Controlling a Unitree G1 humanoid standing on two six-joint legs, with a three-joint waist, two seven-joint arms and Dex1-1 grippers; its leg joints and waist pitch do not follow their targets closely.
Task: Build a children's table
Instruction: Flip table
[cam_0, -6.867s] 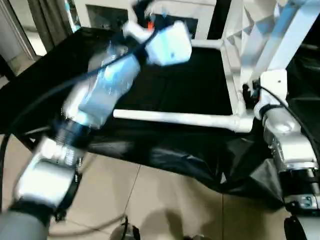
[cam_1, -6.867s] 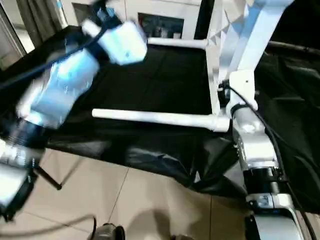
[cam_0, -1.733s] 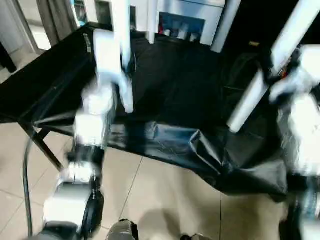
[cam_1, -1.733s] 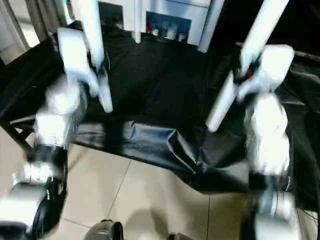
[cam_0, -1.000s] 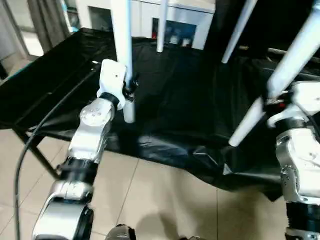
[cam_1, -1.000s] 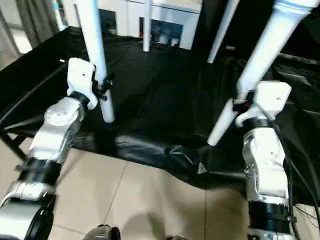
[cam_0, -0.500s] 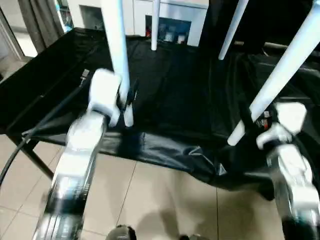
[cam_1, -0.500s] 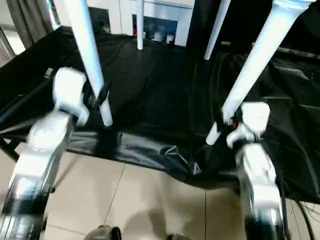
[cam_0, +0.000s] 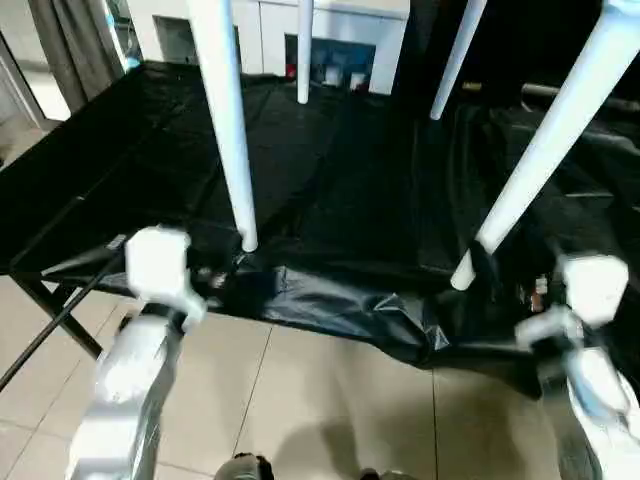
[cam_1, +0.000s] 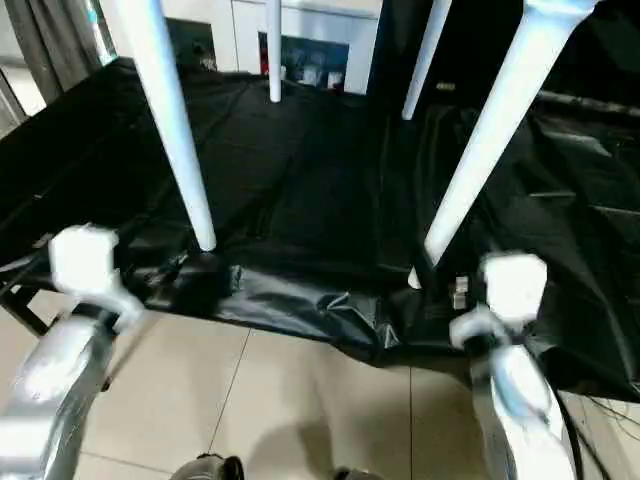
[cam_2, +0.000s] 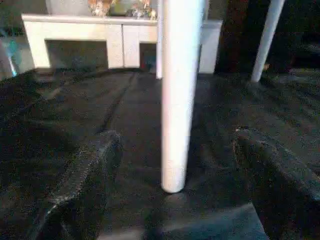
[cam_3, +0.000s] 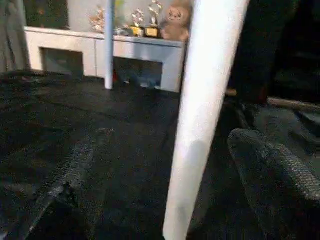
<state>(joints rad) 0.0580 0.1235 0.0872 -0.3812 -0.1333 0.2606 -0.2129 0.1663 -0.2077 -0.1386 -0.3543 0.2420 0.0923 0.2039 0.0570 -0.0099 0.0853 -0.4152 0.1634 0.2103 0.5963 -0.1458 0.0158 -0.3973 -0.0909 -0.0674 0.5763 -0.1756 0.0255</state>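
Tabletop of the children's table is cut off above the pics' upper edge; all four legs (cam_0: 228, 130) are seen w/o their upper ends. Both forearms are smeared by motion blur in the head views. The left pincer (cam_2: 170, 200) and right pincer (cam_3: 170, 195) are shown as dark, soft-edged fingers (cam_2: 82, 185) cropped by the lower edge. Small items on the far white cabinet (cam_3: 145, 47) are gold trophies and a plush toy. Desk (cam_0: 340, 180) corners are cropped at the sides.
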